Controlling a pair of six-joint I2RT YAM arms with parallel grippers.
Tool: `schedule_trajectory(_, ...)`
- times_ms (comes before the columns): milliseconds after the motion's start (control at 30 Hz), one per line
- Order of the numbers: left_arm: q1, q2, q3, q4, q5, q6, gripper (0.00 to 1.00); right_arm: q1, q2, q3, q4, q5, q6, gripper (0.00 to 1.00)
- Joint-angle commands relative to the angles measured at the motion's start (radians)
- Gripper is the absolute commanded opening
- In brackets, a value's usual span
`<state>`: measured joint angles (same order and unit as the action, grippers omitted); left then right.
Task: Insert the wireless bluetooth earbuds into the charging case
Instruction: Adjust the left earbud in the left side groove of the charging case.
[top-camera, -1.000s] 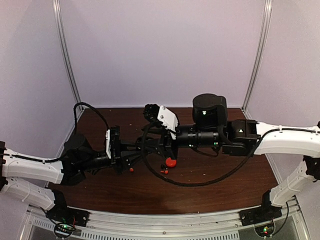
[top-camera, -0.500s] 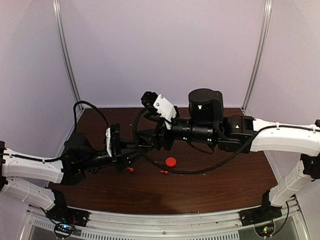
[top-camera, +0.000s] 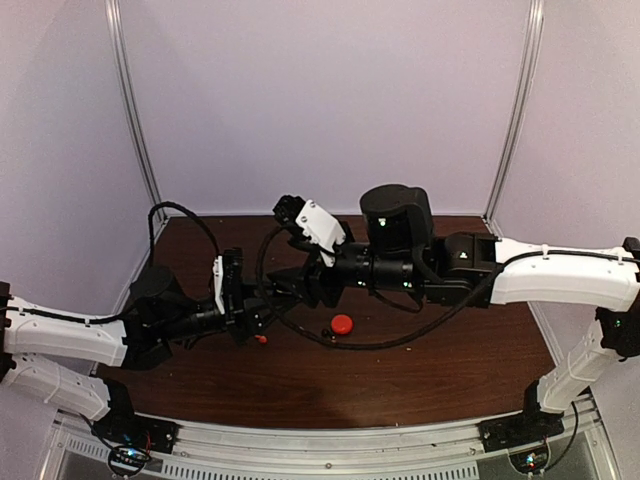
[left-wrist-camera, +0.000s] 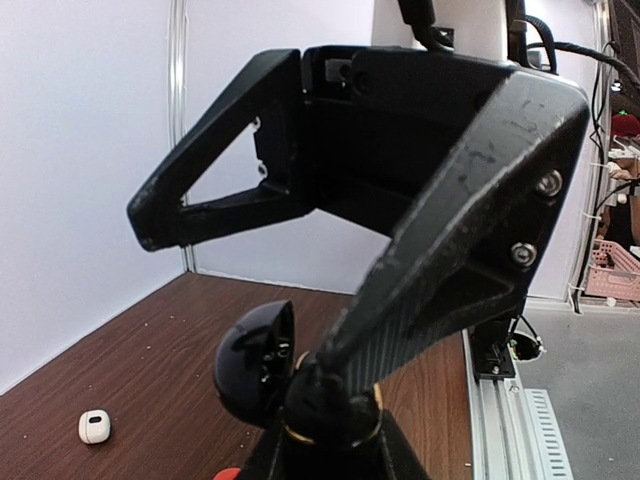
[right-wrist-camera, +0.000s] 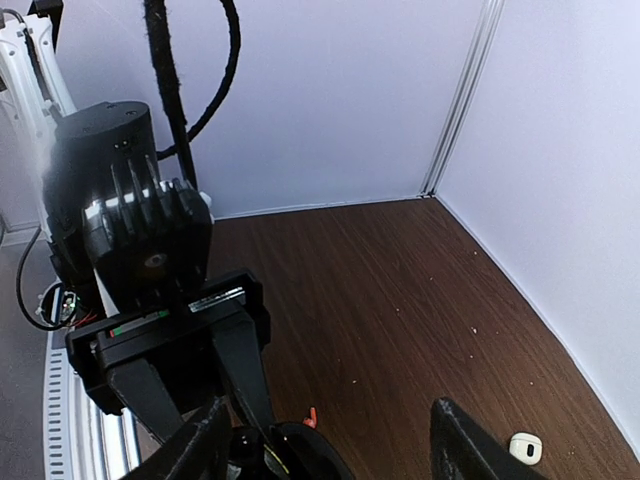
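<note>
Near left claw (top-camera: 270, 304), red earbud (top-camera: 262, 339)

Black case (right-wrist-camera: 300, 455) cut by lower edge; red earbud (top-camera: 261, 339) too small for detail.

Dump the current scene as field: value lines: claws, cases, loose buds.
left claw: closed on black case, held between its fingers
right claw: open, nothing gripped
black case: looks hinged open
red case: on table, centre, apart from both claws
white case: on table near the wall
red earbud: loose on table, near left claw
</note>
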<state>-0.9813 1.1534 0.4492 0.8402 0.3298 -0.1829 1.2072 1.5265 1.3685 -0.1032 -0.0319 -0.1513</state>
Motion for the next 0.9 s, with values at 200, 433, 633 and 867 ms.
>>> schedule_trajectory(200, 0.003, -0.001, 0.025, 0.044, -0.011, -0.007, 0.00, 0.005, -0.029, -0.004, -0.049, 0.065, 0.006, 0.68)
schedule_trajectory(433, 0.003, 0.014, 0.033, 0.043, 0.002, -0.001, 0.00, 0.005, -0.053, -0.018, -0.012, 0.034, -0.008, 0.69)
schedule_trajectory(633, 0.003, 0.020, 0.040, 0.040, 0.004, 0.002, 0.00, 0.007, -0.027, 0.014, -0.005, -0.034, -0.001, 0.71)
schedule_trajectory(867, 0.003, 0.015, 0.039, 0.036, 0.000, 0.003, 0.00, 0.017, 0.010, 0.048, -0.051, 0.048, -0.008, 0.82)
